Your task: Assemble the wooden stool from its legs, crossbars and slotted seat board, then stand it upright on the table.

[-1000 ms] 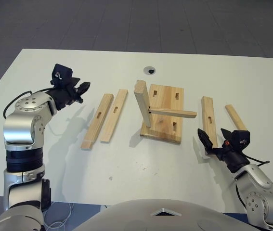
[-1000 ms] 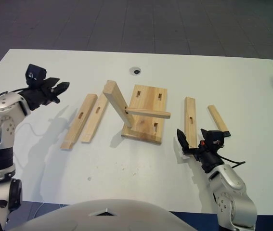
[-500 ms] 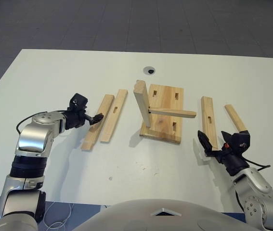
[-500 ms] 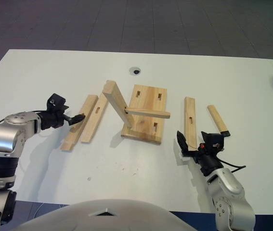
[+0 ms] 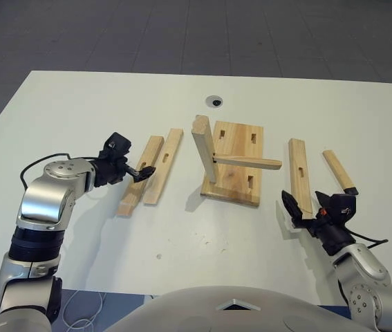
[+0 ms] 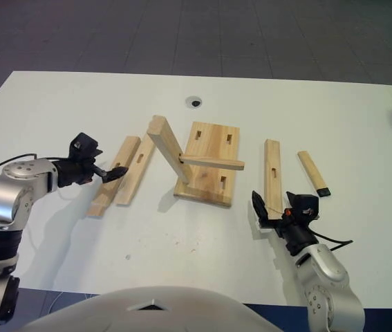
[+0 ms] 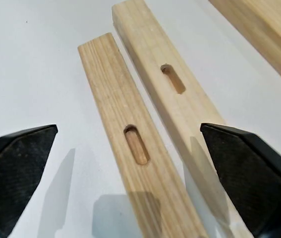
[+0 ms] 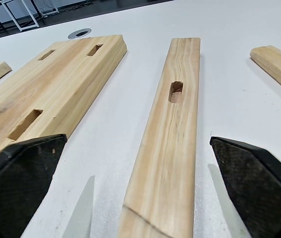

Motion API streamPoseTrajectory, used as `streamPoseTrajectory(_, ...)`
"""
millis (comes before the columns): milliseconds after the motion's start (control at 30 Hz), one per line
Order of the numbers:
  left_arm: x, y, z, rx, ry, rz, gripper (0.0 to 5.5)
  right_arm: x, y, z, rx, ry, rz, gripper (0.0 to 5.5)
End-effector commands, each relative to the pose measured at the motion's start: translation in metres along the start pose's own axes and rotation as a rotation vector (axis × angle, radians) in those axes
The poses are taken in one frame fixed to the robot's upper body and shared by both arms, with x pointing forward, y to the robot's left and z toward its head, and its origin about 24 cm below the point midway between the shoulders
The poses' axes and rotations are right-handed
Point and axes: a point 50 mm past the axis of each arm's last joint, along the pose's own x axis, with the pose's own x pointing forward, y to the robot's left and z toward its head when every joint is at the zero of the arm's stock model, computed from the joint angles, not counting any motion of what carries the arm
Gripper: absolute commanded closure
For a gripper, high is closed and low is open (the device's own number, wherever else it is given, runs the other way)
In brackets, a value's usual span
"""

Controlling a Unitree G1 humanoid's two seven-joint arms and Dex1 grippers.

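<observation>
Wooden seat board (image 5: 236, 166) is lying flat in the middle of the white tabletop (image 5: 78, 104), with open slots showing on its face. One leg (image 5: 203, 144) is standing at the board's left side, leaning a bit. A crossbar (image 5: 249, 163) is sticking out of that leg, running rightward over the board and past its right edge.

Left of the board, two slotted legs are lying side by side, a narrow gap between them: the outer leg (image 5: 139, 176) and the inner leg (image 5: 165, 164). The left pincer (image 5: 144, 173) is hovering over the outer leg's middle with its fingers spread wide. In the left wrist view the outer leg is sitting between the fingertips, the inner leg partly under the right one. Cannot tell if it is touching the wood.

Right of the board, a third slotted leg (image 5: 299, 173) is lying flat, apart from the board. The right pincer (image 5: 311, 207) is sitting at its near end, fingers spread and gripping nothing, with the leg running out between them in the right wrist view.

A short dark-tipped crossbar (image 5: 338, 170) is lying farther right, angled. A round grommet hole (image 5: 215, 102) is sitting behind the board.
</observation>
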Motion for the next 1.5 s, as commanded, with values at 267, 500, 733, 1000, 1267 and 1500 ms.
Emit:
streamPoseTrajectory(267, 0.005, 0.004, -0.025, 0.037, 0.084, 0.052, 0.13, 0.0, -0.002, 0.005, -0.021, -0.011, -0.002, 0.1)
streamPoseTrajectory(500, 0.005, 0.0, -0.025, 0.041, 0.103, -0.003, 1.38, 0.002, 0.0, 0.005, -0.017, -0.015, -0.002, 0.1)
streamPoseTrajectory(733, 0.007, -0.004, -0.047, -0.097, 0.195, -0.068, 2.57, 0.002, 0.001, 0.005, -0.017, -0.025, -0.011, 0.1)
streamPoseTrajectory(1000, 0.008, -0.003, -0.035, -0.09, 0.14, -0.065, 3.43, 0.006, -0.002, 0.009, -0.029, -0.032, -0.011, 0.1)
streamPoseTrajectory(1267, -0.004, 0.009, 0.09, 0.093, -0.502, 0.109, 3.43, 0.017, -0.003, 0.049, 0.03, -0.217, -0.01, 0.1)
streamPoseTrajectory(1500, -0.05, -0.033, 0.19, 0.413, -1.003, -0.094, 3.43, 0.018, 0.032, 0.189, 0.34, -0.665, 0.378, 0.1)
